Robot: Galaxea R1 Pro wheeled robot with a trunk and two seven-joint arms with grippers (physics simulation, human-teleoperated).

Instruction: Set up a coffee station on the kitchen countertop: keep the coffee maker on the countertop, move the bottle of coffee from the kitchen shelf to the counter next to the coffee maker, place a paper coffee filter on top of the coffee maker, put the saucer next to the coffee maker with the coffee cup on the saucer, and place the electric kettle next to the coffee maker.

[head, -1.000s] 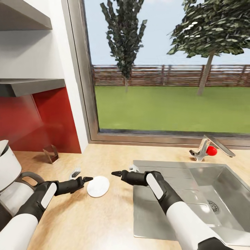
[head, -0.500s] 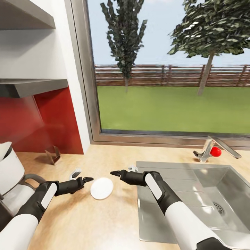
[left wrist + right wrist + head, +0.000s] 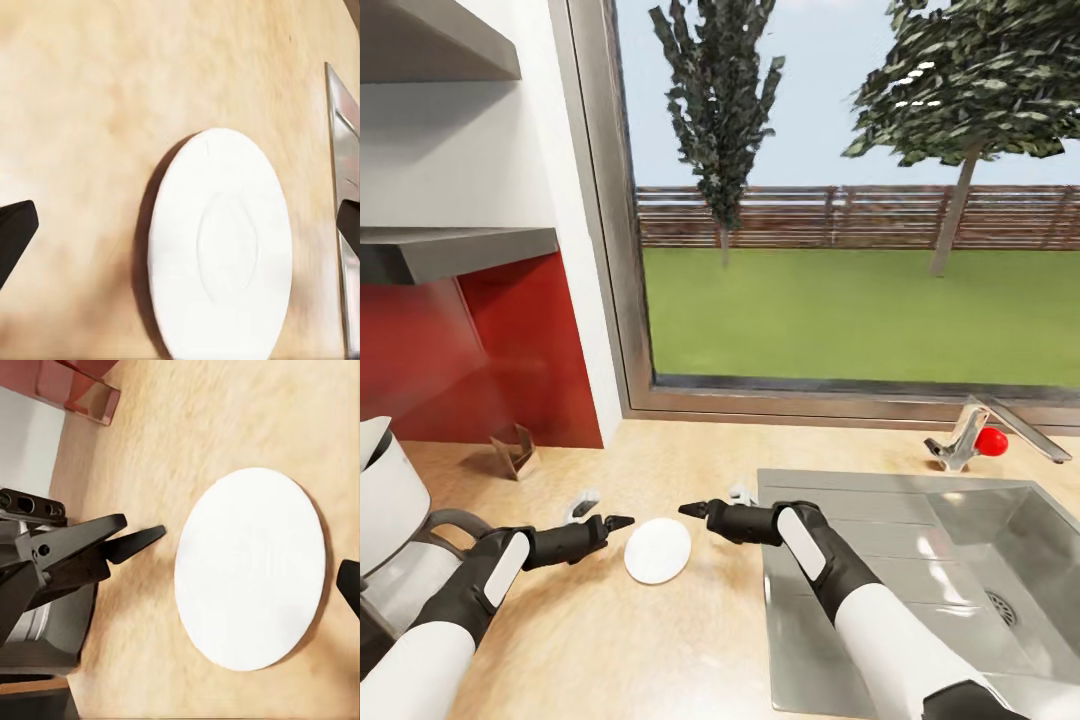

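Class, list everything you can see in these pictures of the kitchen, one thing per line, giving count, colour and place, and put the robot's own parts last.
kitchen countertop: one, light wood, under the window.
saucer: one, white, flat on the countertop between the two grippers.
coffee maker: one, white and grey part in sight, at the countertop's left edge.
sink: one, steel, set into the countertop at the right.
tap: one, steel with a red knob, behind the sink.
small brown holder: one, by the red wall panel.
shelves: two, grey, upper left.
window: one, showing lawn, fence, trees.
left gripper: black, left of the saucer.
right gripper: black, right of the saucer.
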